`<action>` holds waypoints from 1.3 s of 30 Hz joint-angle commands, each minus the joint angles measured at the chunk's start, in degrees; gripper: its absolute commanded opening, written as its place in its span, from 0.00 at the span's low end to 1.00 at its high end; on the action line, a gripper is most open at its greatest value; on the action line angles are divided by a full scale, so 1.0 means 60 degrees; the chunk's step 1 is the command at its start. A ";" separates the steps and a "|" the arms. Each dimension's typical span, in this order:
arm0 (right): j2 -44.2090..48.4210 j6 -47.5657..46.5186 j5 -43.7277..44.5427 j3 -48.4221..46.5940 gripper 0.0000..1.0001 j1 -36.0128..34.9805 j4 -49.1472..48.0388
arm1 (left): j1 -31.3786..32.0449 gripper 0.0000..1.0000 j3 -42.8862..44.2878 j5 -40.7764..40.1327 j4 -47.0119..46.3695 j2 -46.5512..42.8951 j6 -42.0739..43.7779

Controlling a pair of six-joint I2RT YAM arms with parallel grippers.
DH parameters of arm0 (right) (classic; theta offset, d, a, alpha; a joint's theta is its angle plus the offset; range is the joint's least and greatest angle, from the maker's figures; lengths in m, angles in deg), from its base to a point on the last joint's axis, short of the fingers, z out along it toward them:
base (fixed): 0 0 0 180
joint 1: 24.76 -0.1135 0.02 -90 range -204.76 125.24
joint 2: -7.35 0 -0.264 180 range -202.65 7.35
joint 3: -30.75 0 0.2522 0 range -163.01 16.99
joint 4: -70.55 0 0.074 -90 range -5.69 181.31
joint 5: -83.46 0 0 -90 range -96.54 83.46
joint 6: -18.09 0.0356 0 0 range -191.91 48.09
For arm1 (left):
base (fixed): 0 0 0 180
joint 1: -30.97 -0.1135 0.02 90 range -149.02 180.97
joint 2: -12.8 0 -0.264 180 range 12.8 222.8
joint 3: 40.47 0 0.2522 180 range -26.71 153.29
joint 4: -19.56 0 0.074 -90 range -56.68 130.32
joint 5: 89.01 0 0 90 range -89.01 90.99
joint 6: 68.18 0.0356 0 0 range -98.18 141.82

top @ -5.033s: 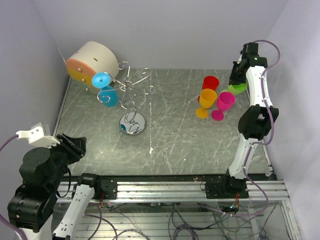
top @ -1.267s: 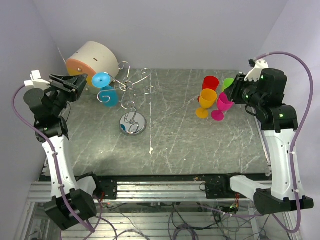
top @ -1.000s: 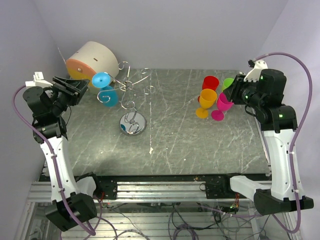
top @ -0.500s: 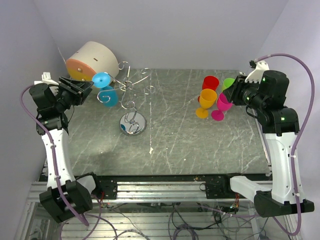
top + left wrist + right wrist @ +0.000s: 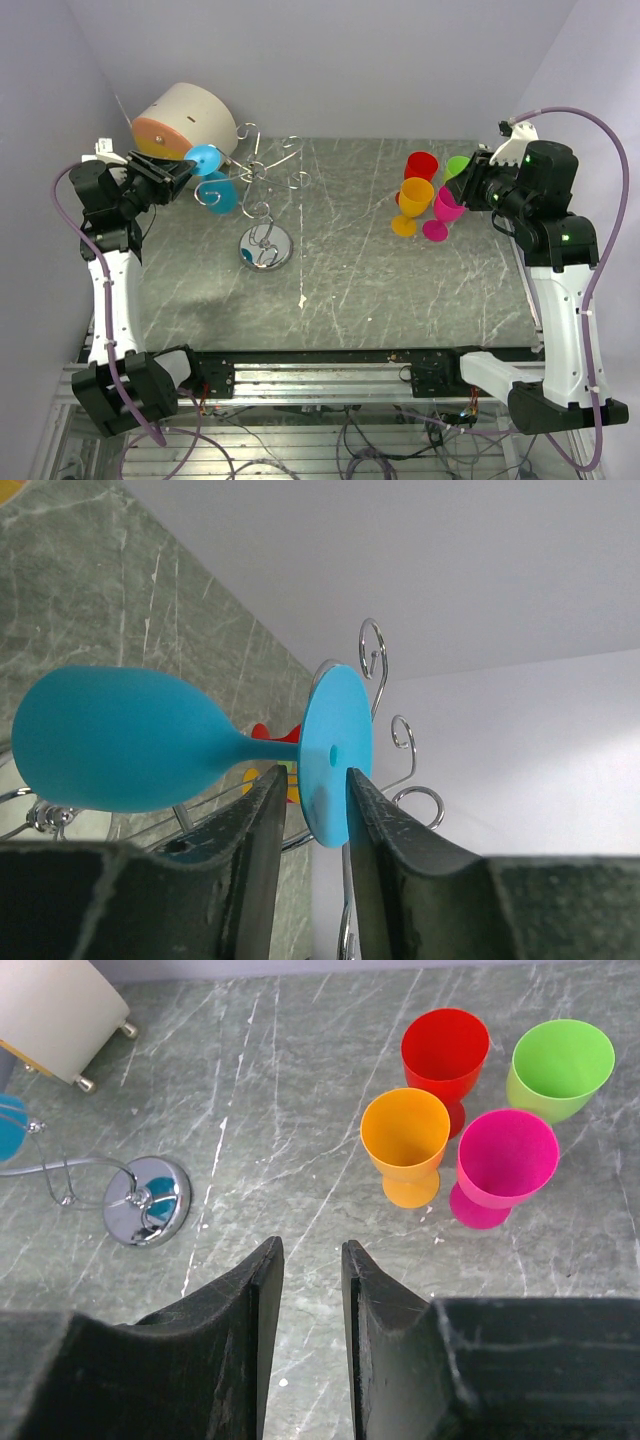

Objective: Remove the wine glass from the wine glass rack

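A blue wine glass (image 5: 214, 188) hangs on the silver wire wine glass rack (image 5: 265, 246) at the back left, its round foot (image 5: 203, 158) pointing up. My left gripper (image 5: 183, 170) is open right at that foot. In the left wrist view the glass (image 5: 120, 738) lies sideways and its foot disc (image 5: 335, 750) sits between my spread fingers (image 5: 316, 780), with the rack's curled hooks (image 5: 372, 650) behind. My right gripper (image 5: 478, 180) is open and empty, high over the table's right side; its wrist view (image 5: 312, 1250) looks down on the four coloured cups and the rack's base (image 5: 148, 1200).
A beige-and-orange cylinder (image 5: 185, 120) lies behind the rack. Red (image 5: 421, 165), orange (image 5: 414, 197), pink (image 5: 449, 205) and green (image 5: 457, 165) cups stand together at the back right, just left of my right gripper. Walls close in on both sides.
My left arm has moved toward the back, bringing its open fingers around the blue glass's foot. My right arm swung up and has held still since.
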State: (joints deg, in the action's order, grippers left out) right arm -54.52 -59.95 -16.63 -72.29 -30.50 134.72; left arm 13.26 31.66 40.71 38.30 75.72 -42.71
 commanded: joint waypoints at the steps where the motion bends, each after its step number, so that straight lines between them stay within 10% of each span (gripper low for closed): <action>1: 0.0070 0.0027 -0.0007 -0.0198 0.30 -0.0043 -0.0227 | 0.0094 0.37 0.0048 0.0234 -0.0369 -0.0072 -0.0119; 39: 0.0416 0.0217 -0.0162 0.0041 0.29 -0.0050 -0.0710 | 0.0246 0.20 -0.0184 -0.0781 -0.2765 -0.0212 -0.2535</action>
State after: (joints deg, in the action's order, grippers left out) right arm -52.99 -59.27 -16.61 -72.29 -30.50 132.62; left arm 13.54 30.13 36.49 30.58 72.88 -55.13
